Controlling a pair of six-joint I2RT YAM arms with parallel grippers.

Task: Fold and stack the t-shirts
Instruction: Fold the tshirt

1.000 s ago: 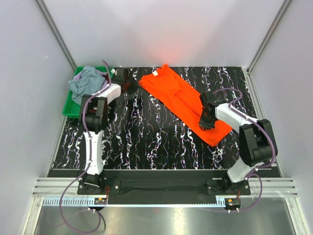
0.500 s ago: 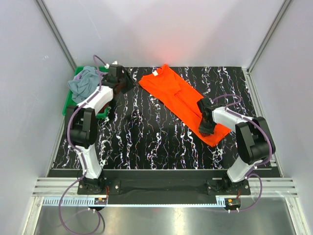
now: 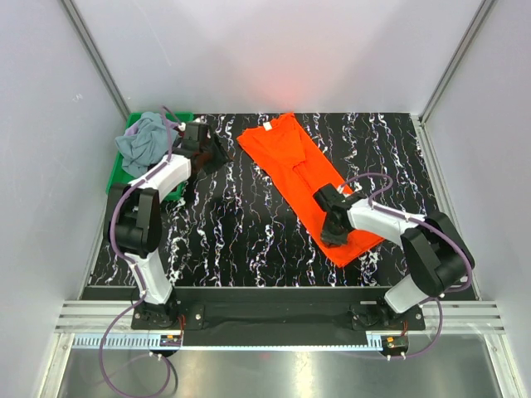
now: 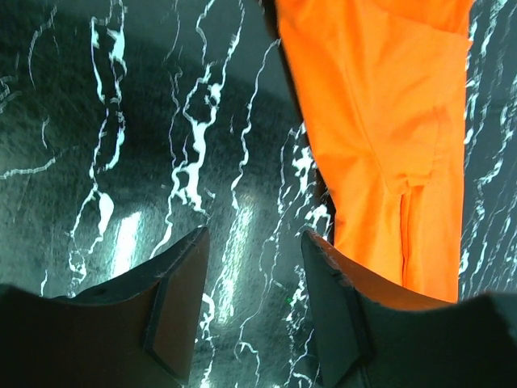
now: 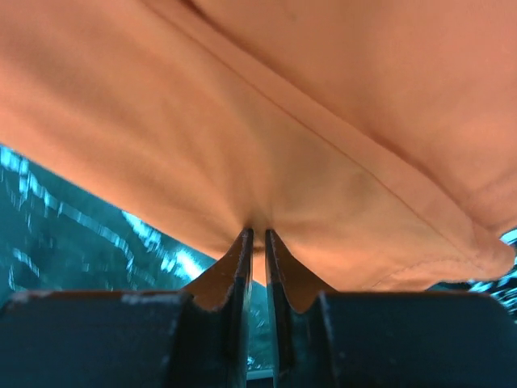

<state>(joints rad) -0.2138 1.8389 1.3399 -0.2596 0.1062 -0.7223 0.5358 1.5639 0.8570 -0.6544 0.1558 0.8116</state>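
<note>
Orange shirt [image 3: 286, 153]: laid flat & slantwise on desk [image 3: 241, 232], collar far, hem near-right; looks folded narrow lengthwise.
R fingers [image 5: 230, 275]: closed on shirt's near-left edge, cloth pinched between; prob. so the hem end can be dragged left & straightened.
L fingers [image 4: 174, 299]: open, nothing held; hung over desk just left of shirt, prob. poised for collar end.
Grey shirt [image 3: 143, 139]: heaped in bin [image 3: 116, 181], far left; judged not yet folded.

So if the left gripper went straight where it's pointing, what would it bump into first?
Most likely the bare table, close beside the orange shirt. The left gripper is open, with only black marbled tabletop between its fingers. Depth is unclear, so it might brush the shirt's edge.
</note>
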